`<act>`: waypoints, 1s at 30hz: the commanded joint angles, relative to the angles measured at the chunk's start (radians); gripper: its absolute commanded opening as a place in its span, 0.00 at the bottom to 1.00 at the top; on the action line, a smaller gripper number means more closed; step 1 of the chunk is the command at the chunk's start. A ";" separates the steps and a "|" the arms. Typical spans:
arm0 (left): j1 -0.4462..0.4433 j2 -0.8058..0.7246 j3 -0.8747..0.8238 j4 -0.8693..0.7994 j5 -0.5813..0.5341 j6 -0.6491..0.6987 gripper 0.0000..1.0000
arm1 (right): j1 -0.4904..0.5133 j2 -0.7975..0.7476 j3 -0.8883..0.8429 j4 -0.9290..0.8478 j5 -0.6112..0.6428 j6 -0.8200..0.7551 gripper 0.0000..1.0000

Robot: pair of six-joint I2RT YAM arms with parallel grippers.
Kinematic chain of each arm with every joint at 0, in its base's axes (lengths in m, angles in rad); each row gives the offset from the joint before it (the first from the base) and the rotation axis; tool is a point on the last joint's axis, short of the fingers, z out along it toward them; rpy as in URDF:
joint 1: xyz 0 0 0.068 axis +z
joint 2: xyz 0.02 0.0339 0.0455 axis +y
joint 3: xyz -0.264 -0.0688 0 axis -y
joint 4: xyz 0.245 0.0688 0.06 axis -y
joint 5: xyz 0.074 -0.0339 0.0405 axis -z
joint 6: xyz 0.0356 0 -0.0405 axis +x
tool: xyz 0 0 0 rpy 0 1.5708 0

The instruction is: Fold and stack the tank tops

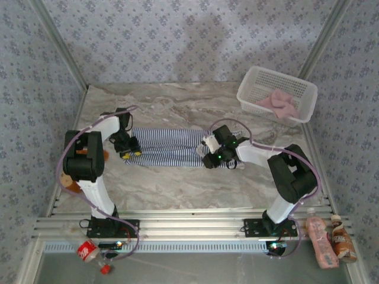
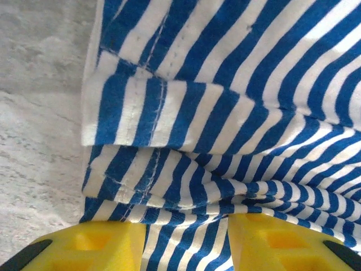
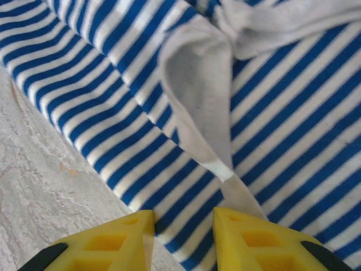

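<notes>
On the left end of the striped tank top (image 1: 169, 148), the left gripper (image 2: 187, 243) sits half closed. Its yellow fingers (image 2: 96, 248) are apart over a bunch of folded striped layers, and the creases run across ahead of the gap. The hemmed edge of the cloth lies just ahead of it, with bare desk to the left.

At the right end of the same top, the right gripper (image 3: 183, 237) is partly open and straddles the cloth's edge. Stripes run between its fingers, with a strip of white trim (image 3: 197, 84) ahead of them. Cannot tell whether it is clamped or just resting over the cloth.

The striped top lies as a long flat band across the middle of the marble-pattern desk (image 1: 177, 106), stretched between the two arms. The pink tank top (image 1: 278, 103) is crumpled inside the white lattice basket (image 1: 247, 94) at the far right corner of the desk.

Patterned grey-blue wallpaper (image 1: 189, 35) covers the walls around the desk. A metal rail (image 1: 189, 225) runs along the near edge. Two bottles (image 1: 320, 239) lie at the near right and one red-capped bottle (image 1: 89, 251) at the near left.
</notes>
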 commanded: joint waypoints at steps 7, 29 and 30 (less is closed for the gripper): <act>0.083 -0.108 -0.079 -0.028 -0.059 0.039 0.46 | -0.010 0.025 -0.003 -0.060 0.029 0.054 0.36; 0.008 -0.158 0.065 -0.020 0.060 0.051 0.49 | -0.029 -0.188 -0.122 -0.114 0.133 0.525 0.48; -0.007 -0.127 0.085 -0.010 0.059 0.062 0.49 | -0.033 -0.176 -0.126 -0.104 0.140 0.542 0.48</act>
